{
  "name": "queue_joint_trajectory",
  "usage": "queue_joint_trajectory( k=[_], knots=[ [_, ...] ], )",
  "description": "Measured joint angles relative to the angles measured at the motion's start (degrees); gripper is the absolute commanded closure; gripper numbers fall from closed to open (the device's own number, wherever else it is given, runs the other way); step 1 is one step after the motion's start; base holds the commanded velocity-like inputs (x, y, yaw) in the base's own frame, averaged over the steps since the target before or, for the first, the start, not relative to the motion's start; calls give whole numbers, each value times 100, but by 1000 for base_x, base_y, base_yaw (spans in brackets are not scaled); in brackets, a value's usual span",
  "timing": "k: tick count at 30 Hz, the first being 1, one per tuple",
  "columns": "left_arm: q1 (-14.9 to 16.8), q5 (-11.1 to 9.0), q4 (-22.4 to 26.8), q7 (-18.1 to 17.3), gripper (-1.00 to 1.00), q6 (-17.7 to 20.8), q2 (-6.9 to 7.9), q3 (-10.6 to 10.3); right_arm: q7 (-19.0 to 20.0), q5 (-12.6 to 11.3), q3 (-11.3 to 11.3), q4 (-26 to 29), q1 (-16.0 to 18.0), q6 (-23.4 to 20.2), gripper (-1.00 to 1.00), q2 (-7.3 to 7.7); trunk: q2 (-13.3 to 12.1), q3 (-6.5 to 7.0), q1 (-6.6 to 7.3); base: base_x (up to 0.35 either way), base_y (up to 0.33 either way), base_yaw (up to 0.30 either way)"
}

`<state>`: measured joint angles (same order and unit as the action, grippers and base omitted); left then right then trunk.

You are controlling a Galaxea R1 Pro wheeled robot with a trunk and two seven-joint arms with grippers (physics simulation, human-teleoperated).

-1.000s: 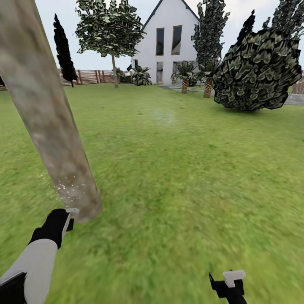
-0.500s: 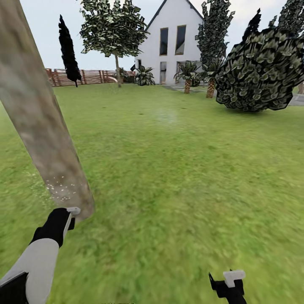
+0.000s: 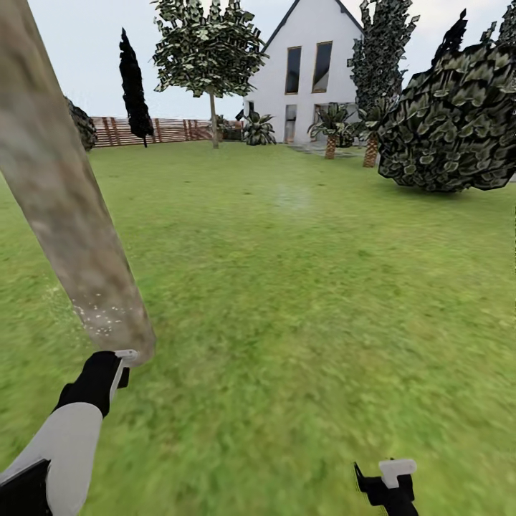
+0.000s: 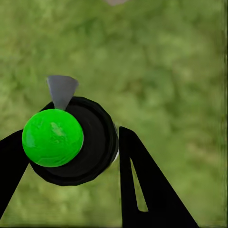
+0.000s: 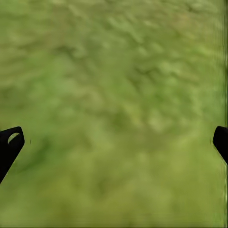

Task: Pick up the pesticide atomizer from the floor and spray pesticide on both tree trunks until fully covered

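Your left hand (image 4: 71, 156) clamps the atomizer (image 4: 71, 142); pesticide (image 3: 100, 315) specks the tree trunk (image 3: 72, 215). Right hand (image 5: 114, 142) spread apart.

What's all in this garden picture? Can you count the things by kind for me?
Thick pale tree trunks up close: 1
Leafy trees on thin stems: 1
Dark columnar trees: 2
Small palms by the house: 2
Big leafy bushes: 1
White houses: 1
Wooden fences: 1
Green-topped atomizers: 1
Total: 10
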<state>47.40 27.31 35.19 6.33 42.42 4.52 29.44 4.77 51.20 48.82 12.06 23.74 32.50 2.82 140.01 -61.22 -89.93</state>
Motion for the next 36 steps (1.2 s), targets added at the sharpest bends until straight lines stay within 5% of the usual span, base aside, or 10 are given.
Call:
queue_joint_trajectory(
  k=[8, 36],
  knots=[
    [2, -2, 3, 0, 100, 2, -1, 6, 0, 0, 0, -2, 0, 0, -100, 0, 0, 0, 3, 210, -192, 31],
    [-60, 8, -4, 18, 100, -12, 34, -17, 0, 0, 0, -1, 1, -2, -100, 0, 0, 0, 2, 190, -123, 246]
  ],
)
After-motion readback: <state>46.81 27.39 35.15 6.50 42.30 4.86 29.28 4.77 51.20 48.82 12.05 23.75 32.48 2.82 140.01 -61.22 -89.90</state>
